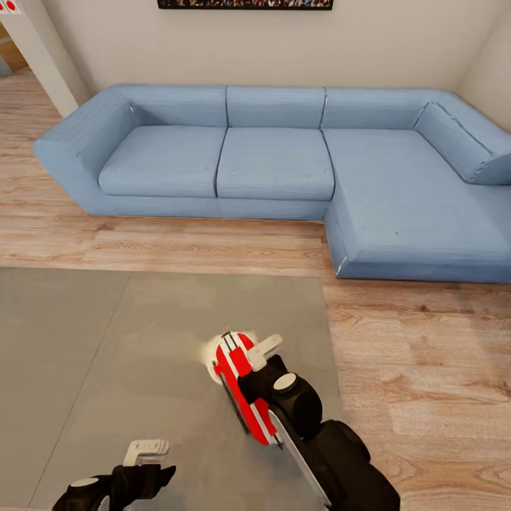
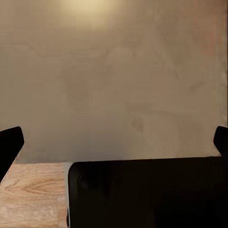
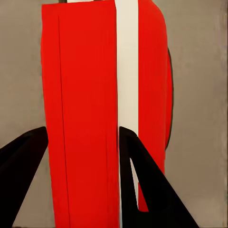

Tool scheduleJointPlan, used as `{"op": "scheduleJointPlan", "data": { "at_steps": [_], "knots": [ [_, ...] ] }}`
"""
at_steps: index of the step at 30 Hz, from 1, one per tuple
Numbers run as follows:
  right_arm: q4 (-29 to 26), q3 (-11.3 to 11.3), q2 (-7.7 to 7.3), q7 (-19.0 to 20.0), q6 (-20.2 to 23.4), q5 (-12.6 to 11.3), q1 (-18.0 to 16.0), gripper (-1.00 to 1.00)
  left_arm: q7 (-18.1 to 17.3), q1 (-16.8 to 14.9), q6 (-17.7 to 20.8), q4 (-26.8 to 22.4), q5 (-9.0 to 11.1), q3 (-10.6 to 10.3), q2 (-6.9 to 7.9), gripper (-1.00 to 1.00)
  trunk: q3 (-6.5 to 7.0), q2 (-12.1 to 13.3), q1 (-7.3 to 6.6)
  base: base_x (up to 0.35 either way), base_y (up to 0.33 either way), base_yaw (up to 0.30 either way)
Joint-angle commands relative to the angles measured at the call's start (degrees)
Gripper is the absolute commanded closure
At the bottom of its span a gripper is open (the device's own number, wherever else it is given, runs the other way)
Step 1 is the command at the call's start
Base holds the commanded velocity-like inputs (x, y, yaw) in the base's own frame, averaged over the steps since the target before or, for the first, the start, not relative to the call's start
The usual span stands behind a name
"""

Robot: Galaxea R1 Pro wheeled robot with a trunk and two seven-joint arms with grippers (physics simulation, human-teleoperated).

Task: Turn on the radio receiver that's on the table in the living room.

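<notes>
The red radio receiver [image 1: 233, 369] with white stripes is near the right edge of the grey table [image 1: 106, 341]. My right gripper [image 1: 261, 353] is right at the radio. In the right wrist view the gripper [image 3: 80, 156] has one dark finger at the case's edge and the other fingertip [image 3: 135, 161] over the white stripe of the radio [image 3: 85, 95]; whether they touch the case I cannot tell. My left gripper [image 1: 145, 453] hangs open and empty over the table's near part, its fingertips [image 2: 10, 142] spread wide above the tabletop [image 2: 114, 85].
A blue L-shaped sofa [image 1: 284, 163] stands beyond the table, with a strip of wood plank floor [image 1: 213, 245] between them. Floor [image 1: 426, 369] also runs along the table's right edge. A crowd photo [image 1: 245, 3] hangs on the beige wall. A white wall corner [image 1: 42, 57] stands far left.
</notes>
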Motion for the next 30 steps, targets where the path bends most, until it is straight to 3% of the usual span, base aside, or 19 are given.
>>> {"op": "scheduleJointPlan", "data": {
  "at_steps": [1, 5, 7, 9, 10, 11, 12, 14, 17, 19, 21, 22, 25, 26, 28, 30],
  "knots": [
    [-0.7, -0.2, -0.03, -0.3, 0.1, 1.6, -1.0, 1.0, -0.2, -0.4, 0.5, -0.5, 0.0, 0.0, 0.0, -1.0, 0.0, 0.0, -0.01, 0.0, 0.0, 0.0],
    [-0.6, -1.8, -0.16, -1.4, 0.1, 3.9, -6.0, 1.0, -2.6, -4.6, 7.5, -3.9, 0.0, 0.0, 0.1, -1.0, 0.0, 0.0, -0.01, 0.0, 0.0, 0.0],
    [-0.6, -2.9, -0.26, -1.7, 0.1, 6.7, -8.9, 1.0, -5.7, -9.2, 12.8, -5.1, 0.1, 0.1, 0.2, -1.0, 0.0, 0.0, -0.01, 0.0, 0.0, 0.0],
    [-0.5, -3.2, -0.29, -1.8, 0.1, 8.4, -10.2, 1.0, -7.4, -11.6, 14.5, -5.3, 0.1, 0.1, 0.23, -1.0, 0.0, 0.0, -0.01, 0.0, 0.0, 0.0],
    [-0.4, -3.3, -0.3, -1.9, 0.1, 10.6, -11.1, 1.0, -9.1, -14.1, 15.6, -5.4, 0.2, 0.1, 0.29, -1.0, 0.0, 0.0, -0.01, 0.0, 0.0, 0.0],
    [-0.2, -3.5, -0.32, -2.0, 0.1, 14.9, -12.0, 1.0, -11.4, -17.6, 16.9, -5.6, 0.3, 0.2, 0.34, -1.0, 0.0, 0.0, -0.01, 0.0, 0.0, 0.0],
    [-0.2, -3.5, -0.32, -2.0, 0.1, 16.1, -12.1, 1.0, -11.8, -18.3, 17.1, -5.6, 0.4, 0.2, 0.35, -1.0, 0.0, 0.0, -0.01, 0.0, 0.0, 0.0],
    [0.2, -3.2, -0.35, -1.8, 0.1, 21.7, -12.5, 1.0, -12.9, -21.3, 17.7, -5.5, 1.6, 0.2, 0.6, -1.0, 0.0, 0.0, -0.01, 0.0, 0.0, 0.0],
    [0.4, -3.0, -0.39, -1.6, 0.1, 24.6, -12.6, 1.0, -13.2, -22.6, 17.9, -5.5, 3.5, 0.2, 1.24, -1.0, 0.0, 0.0, -0.01, 0.0, 0.0, 0.0],
    [0.4, -2.8, -0.41, -1.5, 0.1, 25.9, -12.6, 1.0, -13.4, -23.2, 18.0, -5.5, 7.5, 0.2, 3.48, -1.0, 0.0, 0.0, -0.01, 0.0, 0.0, 0.0],
    [0.4, -2.6, -0.41, -1.5, 0.1, 26.3, -12.6, 1.0, -13.5, -23.4, 18.0, -5.5, 10.0, 0.2, 4.81, -1.0, 0.0, 0.0, -0.01, 0.0, 0.0, 0.0],
    [0.4, -1.8, -0.41, -1.5, 0.1, 26.8, -12.6, 1.0, -13.5, -23.5, 18.0, -5.5, 12.8, 0.2, 6.31, -1.0, 0.0, 0.0, -0.01, 0.0, 0.0, 0.0],
    [0.4, 2.7, -0.38, -1.5, 0.1, 30.8, -12.6, 1.0, -13.5, -23.6, 18.1, -5.5, 22.6, 0.2, 11.28, -1.0, 0.0, 0.0, -0.01, 0.0, 0.0, 0.0],
    [0.4, 3.5, -0.35, -1.5, 0.1, 31.7, -12.6, 1.0, -13.5, -23.7, 18.1, -5.5, 23.9, 0.2, 12.0, -1.0, 0.0, 0.0, -0.01, 0.0, 0.0, 0.0],
    [0.5, 7.6, -0.28, -1.5, 0.1, 36.2, -12.6, 1.0, -13.4, -23.7, 18.1, -5.5, 29.3, 0.2, 14.99, -1.0, 0.0, 0.0, -0.01, 0.0, 0.0, 0.0],
    [0.5, 10.5, -0.31, -1.5, 0.1, 39.7, -12.6, 1.0, -13.4, -23.7, 18.1, -5.5, 32.7, 0.2, 16.65, -1.0, 0.0, 0.0, -0.01, 0.0, 0.0, 0.0]
  ]
}}
